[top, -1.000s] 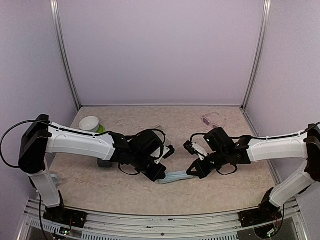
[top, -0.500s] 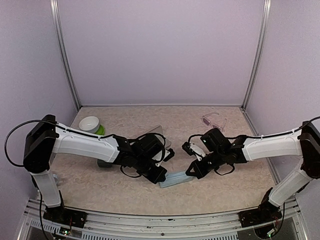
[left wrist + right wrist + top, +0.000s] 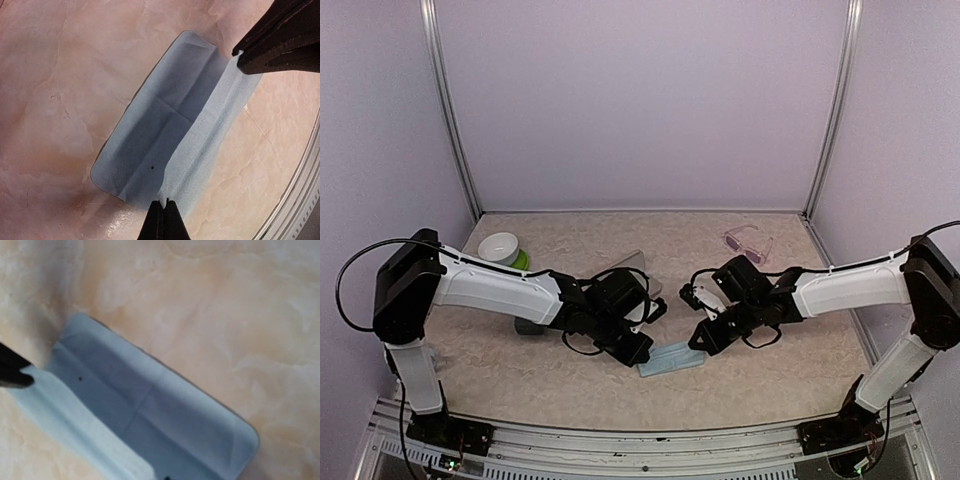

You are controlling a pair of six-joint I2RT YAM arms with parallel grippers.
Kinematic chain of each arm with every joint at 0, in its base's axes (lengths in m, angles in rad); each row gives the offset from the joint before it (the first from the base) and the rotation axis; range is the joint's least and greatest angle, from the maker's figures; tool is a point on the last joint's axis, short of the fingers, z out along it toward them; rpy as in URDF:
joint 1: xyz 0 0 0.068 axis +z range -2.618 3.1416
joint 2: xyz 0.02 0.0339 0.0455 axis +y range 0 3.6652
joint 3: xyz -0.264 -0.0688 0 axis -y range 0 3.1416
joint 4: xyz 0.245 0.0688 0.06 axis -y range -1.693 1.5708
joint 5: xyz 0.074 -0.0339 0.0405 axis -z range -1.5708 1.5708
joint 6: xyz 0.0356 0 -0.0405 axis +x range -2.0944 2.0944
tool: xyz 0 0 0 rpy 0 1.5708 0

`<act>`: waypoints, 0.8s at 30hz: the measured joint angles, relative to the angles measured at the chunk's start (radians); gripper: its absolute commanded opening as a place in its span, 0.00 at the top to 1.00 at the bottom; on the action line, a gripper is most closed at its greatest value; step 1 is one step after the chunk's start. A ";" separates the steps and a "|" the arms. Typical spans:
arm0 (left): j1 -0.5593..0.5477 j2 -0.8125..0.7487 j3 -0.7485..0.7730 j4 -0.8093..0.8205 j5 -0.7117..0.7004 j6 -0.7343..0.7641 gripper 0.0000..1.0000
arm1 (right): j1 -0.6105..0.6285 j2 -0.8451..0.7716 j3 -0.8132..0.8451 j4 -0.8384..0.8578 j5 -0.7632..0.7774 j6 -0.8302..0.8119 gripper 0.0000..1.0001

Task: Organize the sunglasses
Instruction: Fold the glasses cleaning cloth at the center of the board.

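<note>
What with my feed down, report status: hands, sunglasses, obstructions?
Both hands shut, left hand and right hand each pinching the blue cloth. Pale sunglasses far right, untouched. Cloth ties up both hands.

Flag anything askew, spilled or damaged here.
Nothing spilled or damaged. The light-blue cloth lies half folded, one edge doubled over and pinched at opposite ends by the left gripper and right gripper, both shut. The clear-framed sunglasses sit apart at the back right.
</note>
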 measured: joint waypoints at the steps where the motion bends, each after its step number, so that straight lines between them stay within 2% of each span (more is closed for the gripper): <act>1: 0.000 0.003 0.000 0.000 0.000 0.000 1.00 | 0.000 0.004 0.002 0.000 0.002 -0.001 1.00; 24: 0.016 0.045 0.015 0.006 -0.029 0.001 1.00 | 0.002 0.068 0.041 0.000 0.037 -0.019 1.00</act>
